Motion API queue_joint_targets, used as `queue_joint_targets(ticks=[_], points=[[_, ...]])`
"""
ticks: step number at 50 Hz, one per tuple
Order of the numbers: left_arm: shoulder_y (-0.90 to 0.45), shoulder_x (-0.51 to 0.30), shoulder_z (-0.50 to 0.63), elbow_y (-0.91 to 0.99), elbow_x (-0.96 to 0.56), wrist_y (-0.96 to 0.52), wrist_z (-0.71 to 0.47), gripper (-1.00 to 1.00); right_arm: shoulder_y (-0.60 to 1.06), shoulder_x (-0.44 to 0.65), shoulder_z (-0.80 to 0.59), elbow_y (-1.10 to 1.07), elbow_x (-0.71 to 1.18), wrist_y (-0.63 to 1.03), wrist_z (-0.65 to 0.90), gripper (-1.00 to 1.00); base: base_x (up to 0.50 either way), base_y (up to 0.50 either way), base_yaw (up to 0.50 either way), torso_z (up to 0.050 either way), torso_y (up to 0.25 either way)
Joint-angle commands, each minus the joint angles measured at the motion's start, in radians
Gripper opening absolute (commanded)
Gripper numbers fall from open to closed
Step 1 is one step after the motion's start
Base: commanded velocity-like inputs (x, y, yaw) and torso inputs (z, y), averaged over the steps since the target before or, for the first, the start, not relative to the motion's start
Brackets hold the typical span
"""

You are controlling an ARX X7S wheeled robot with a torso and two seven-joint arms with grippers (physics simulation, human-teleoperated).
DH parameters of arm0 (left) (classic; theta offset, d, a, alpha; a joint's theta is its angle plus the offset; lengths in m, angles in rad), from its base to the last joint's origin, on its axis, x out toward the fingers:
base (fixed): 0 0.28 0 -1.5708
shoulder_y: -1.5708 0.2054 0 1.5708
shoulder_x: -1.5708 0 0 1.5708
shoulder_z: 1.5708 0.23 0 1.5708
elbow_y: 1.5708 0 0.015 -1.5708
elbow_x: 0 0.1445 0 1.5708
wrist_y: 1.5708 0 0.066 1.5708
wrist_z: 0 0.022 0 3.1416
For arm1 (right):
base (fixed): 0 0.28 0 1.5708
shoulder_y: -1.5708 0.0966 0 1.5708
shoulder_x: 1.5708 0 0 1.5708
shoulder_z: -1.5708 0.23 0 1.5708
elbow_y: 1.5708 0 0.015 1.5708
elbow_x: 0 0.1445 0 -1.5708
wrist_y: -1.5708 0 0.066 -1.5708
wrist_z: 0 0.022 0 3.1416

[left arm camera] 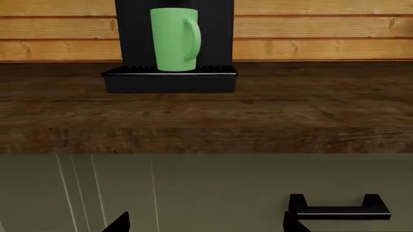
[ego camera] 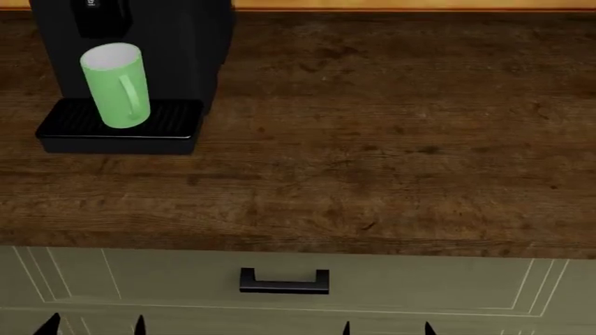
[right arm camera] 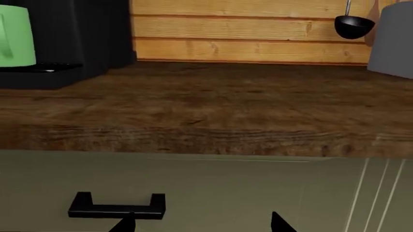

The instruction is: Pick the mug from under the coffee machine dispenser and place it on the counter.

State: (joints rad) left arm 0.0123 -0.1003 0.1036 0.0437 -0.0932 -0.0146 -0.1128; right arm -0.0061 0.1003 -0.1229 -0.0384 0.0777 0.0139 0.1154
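The light-green mug (ego camera: 116, 87) stands upright on the ribbed drip tray (ego camera: 121, 129) of the black coffee machine (ego camera: 172, 49), under the dispenser (ego camera: 98, 17), with its handle turned to the right. The left wrist view has the mug (left arm camera: 174, 38) straight ahead. In the right wrist view the mug (right arm camera: 14, 36) is cut by the picture's edge. The dark-brown counter (ego camera: 373, 160) spreads out beside the machine. My left gripper (ego camera: 95, 326) (left arm camera: 206, 224) and right gripper (ego camera: 386, 328) (right arm camera: 203, 224) are both open and hold nothing. Both sit below the counter's front edge, before the drawer front.
A black drawer handle (ego camera: 284, 281) sits on the olive cabinet front between the two grippers. An orange-tan plank wall (left arm camera: 310, 29) backs the counter. A black ladle (right arm camera: 353, 24) hangs on it, and a grey object (right arm camera: 393, 38) stands at the far right.
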Motion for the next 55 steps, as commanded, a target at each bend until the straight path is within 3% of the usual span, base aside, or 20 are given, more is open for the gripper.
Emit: queue_joint_targets(ticks=[1,6,13,25,39,47,53,54,55], points=[[0.007,-0.012,0.018,0.035,0.018,-0.029,-0.041,1.00,-0.012,0.019,-0.020,-0.037,-0.004,0.015,0.020,1.00,0.00,0.00,0.00,0.000,0.000],[0.017,-0.019,0.015,0.060,0.010,-0.028,-0.050,1.00,-0.014,0.022,-0.023,-0.047,0.001,0.017,0.026,1.00,0.00,0.00,0.00,0.000,0.000],[0.015,-0.042,0.038,0.204,0.034,-0.207,-0.076,1.00,-0.008,0.029,-0.016,-0.187,0.053,0.155,0.034,1.00,0.00,0.00,0.00,0.000,0.000],[0.011,-0.089,-0.009,0.563,-0.072,-0.570,-0.073,1.00,-0.028,0.109,0.014,-0.498,0.104,0.432,0.050,1.00,0.00,0.00,0.00,0.000,0.000],[0.046,-0.161,-0.047,0.832,-0.124,-0.773,-0.088,1.00,-0.037,0.172,0.036,-0.776,0.143,0.619,0.073,1.00,0.00,0.00,0.00,0.000,0.000],[0.050,-0.170,-0.153,1.000,-0.229,-0.882,-0.088,1.00,-0.074,0.193,0.064,-0.880,0.153,0.662,0.093,1.00,0.00,0.00,0.00,0.000,0.000],[0.055,-0.414,-0.128,1.003,-0.549,-0.751,-0.399,1.00,-0.059,0.213,0.054,-0.970,0.143,0.728,0.122,1.00,0.00,0.00,0.00,0.000,0.000],[0.106,-0.564,0.022,1.003,-0.699,-0.601,-0.549,1.00,-0.069,0.363,0.008,-1.009,0.293,0.616,0.272,1.00,0.00,0.00,0.00,0.000,0.000],[0.050,-0.714,0.172,1.003,-0.758,-0.451,-0.699,1.00,-0.018,0.513,-0.094,-1.009,0.443,0.524,0.422,1.00,0.00,0.00,0.00,0.000,0.000]])
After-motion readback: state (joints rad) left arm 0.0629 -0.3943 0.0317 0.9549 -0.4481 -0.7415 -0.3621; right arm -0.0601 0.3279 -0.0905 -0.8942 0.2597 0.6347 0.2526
